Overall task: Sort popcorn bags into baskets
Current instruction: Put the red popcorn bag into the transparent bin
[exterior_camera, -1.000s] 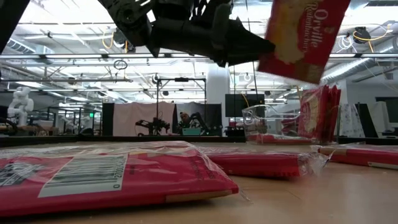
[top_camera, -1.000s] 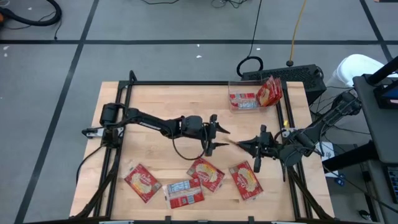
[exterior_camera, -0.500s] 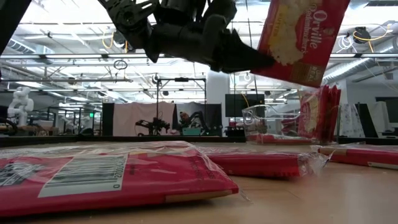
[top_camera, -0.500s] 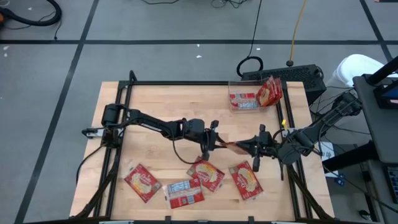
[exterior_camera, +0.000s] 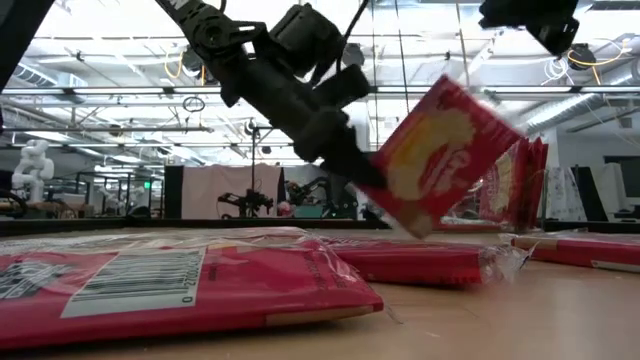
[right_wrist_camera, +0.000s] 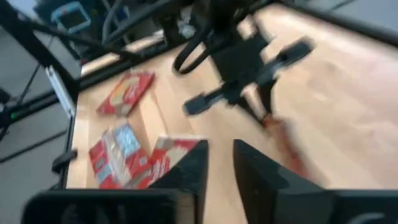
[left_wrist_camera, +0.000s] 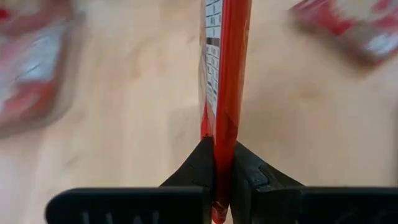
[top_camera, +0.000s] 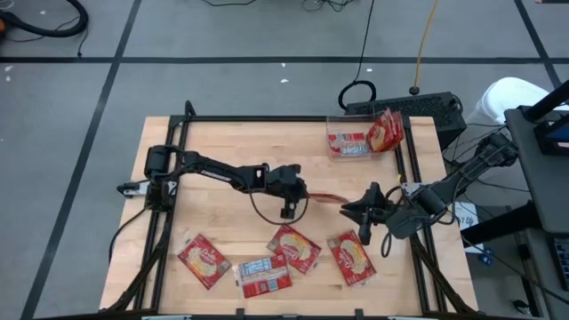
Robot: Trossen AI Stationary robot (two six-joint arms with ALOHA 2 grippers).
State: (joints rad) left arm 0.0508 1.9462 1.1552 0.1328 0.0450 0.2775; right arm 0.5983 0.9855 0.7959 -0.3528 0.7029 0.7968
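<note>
- Since a second ago, the popcorn bag (top_camera: 326,196) has been passed across: it was held up by the right tool (top_camera: 348,210), and is now clamped on one short edge by the left tool (left_wrist_camera: 216,163), whose fingers are pressed flat on it.
- The right tool is drawn back just beside the bag's far end, its fingers (right_wrist_camera: 193,167) parted narrowly and nothing held.
- The bag is carried in the air over the middle of the tabletop (top_camera: 222,151), well apart from the clear bin (top_camera: 351,144) at the far right corner.
- Its long axis is seen running straight out from the left tool toward the right arm; it is held on edge and tilted.
- For the step in hand, the pinch is best kept firm and the bag held out for the right tool to take again by its other end.
- Four more bags (top_camera: 264,276) are left lying flat along the near edge.
</note>
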